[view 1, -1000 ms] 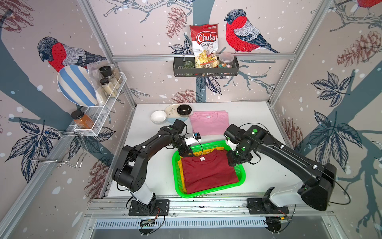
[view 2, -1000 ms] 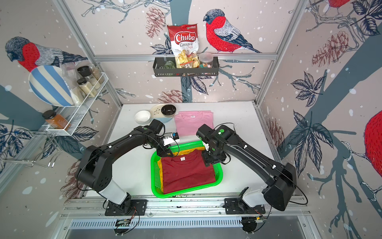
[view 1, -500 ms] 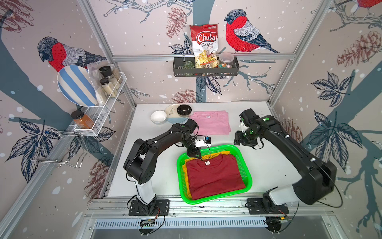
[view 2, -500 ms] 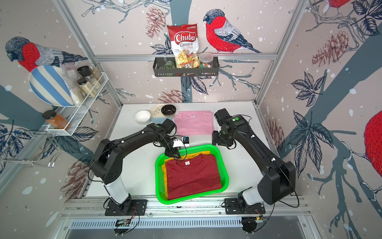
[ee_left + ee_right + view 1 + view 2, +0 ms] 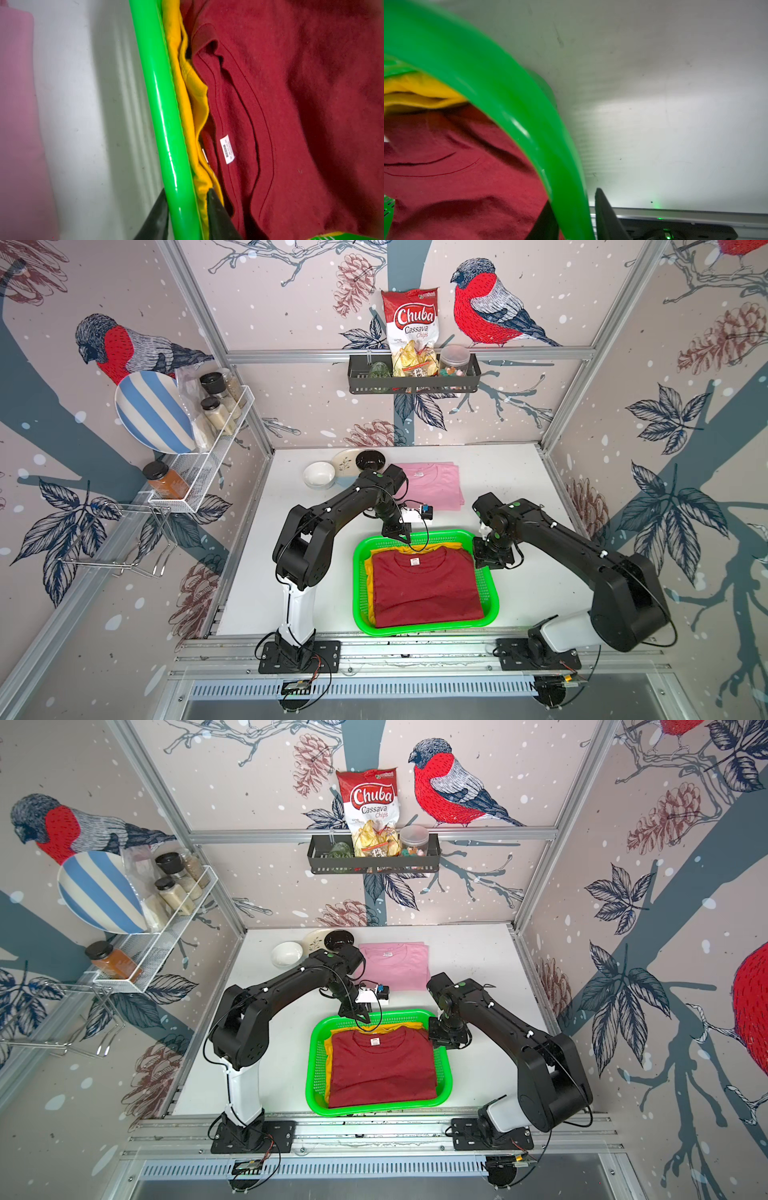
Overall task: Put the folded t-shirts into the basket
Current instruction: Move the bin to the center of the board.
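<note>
The green basket (image 5: 424, 630) stands at the table's front centre. The dark red t-shirt (image 5: 426, 589) lies in it, on top of the mustard yellow t-shirt (image 5: 380, 552). The light pink t-shirt (image 5: 434, 485) lies folded on the table behind it. My left gripper (image 5: 187, 190) straddles the far rim (image 5: 158, 93). One finger touches the rim's outside and the other presses yellow cloth (image 5: 187, 104) against its inside. My right gripper (image 5: 573, 195) straddles the rim (image 5: 508, 99) at the far right corner, with a thin gap left at its outer finger.
A white bowl (image 5: 319, 475), a black bowl (image 5: 371, 460) and a plate sit at the back left, close to the pink shirt. A black shelf basket (image 5: 413, 383) hangs on the back wall and a white wire rack (image 5: 199, 464) on the left wall.
My right gripper came down from beside the pink shirt onto the basket's far right corner. Both grippers' jaws narrowed around the rim. The basket turned squarer to the table edge and shifted a little to the back left.
</note>
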`<state>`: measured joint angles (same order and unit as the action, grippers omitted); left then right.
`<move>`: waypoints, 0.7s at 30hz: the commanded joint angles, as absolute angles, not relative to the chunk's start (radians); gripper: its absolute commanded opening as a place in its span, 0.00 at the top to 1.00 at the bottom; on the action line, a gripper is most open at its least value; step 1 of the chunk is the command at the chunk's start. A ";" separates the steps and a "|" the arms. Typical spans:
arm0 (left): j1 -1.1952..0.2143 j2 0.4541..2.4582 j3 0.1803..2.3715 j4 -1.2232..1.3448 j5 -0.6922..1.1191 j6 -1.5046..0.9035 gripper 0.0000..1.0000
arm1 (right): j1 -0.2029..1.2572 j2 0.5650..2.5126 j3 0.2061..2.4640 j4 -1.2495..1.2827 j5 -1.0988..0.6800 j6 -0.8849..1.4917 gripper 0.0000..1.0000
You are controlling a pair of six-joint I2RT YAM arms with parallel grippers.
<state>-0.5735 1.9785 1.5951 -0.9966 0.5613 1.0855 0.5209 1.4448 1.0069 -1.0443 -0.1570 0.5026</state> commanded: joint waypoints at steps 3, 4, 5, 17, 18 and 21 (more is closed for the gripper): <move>-0.569 1.943 1.554 -1.075 0.604 1.116 0.58 | 0.600 1.389 0.985 -1.086 -0.183 0.587 0.71; -0.567 1.936 1.552 -1.074 0.608 1.107 0.56 | 0.607 1.376 0.986 -1.102 -0.173 0.599 0.68; -0.563 1.931 1.552 -1.065 0.610 1.093 0.54 | 0.609 1.357 0.987 -1.117 -0.154 0.612 0.63; -0.433 1.931 1.856 -1.087 0.703 0.791 0.20 | 0.411 1.372 1.332 -1.046 0.011 0.532 0.38; -0.424 1.932 1.858 -1.025 0.673 0.700 0.19 | 0.400 1.398 1.349 -0.978 0.010 0.522 0.39; -0.405 1.945 1.841 -0.851 0.548 0.535 0.19 | 0.371 1.509 1.381 -0.777 -0.033 0.517 0.47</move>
